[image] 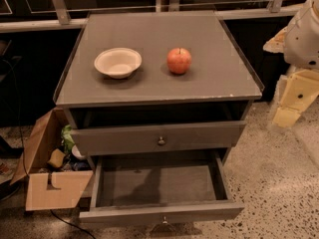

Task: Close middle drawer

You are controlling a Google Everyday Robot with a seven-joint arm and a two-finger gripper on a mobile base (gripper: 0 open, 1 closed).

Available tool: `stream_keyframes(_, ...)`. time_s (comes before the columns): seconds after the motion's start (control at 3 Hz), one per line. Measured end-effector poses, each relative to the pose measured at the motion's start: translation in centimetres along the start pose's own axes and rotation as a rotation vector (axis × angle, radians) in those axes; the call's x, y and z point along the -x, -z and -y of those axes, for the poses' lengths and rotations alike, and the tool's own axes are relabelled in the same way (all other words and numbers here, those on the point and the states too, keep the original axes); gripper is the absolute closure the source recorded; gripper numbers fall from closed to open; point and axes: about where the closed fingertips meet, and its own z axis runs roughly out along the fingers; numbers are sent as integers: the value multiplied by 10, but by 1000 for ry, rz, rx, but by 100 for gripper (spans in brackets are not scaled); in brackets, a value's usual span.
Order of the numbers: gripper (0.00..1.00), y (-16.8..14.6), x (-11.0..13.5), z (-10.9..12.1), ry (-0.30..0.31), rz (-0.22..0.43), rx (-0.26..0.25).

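Note:
The grey wooden cabinet (159, 91) stands in the middle of the camera view. Its middle drawer (159, 212) is pulled far out toward me. The inside is empty, and a small round brass knob (163, 219) sits on its flat front at the bottom edge of the view. The top drawer (124, 138), with its own knob (161, 141), stands a little way out above it. The lowest drawer is hidden under the open one. My gripper (291, 103), yellowish under a white arm (304, 34), hangs at the far right, higher than the cabinet top and well away from the drawers.
A white bowl (118, 62) and a red apple (179, 60) sit on the cabinet top. An open cardboard box (42, 153) with odds and ends lies on the floor against the cabinet's left side. Speckled floor (269, 183) lies to the right.

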Motion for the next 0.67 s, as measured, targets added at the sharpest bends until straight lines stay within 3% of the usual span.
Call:
stream_keyframes(0.33, 0, 0, 0, 0, 0, 0, 0)
stream_keyframes(0.67, 19, 0, 0, 0, 0, 0, 0)
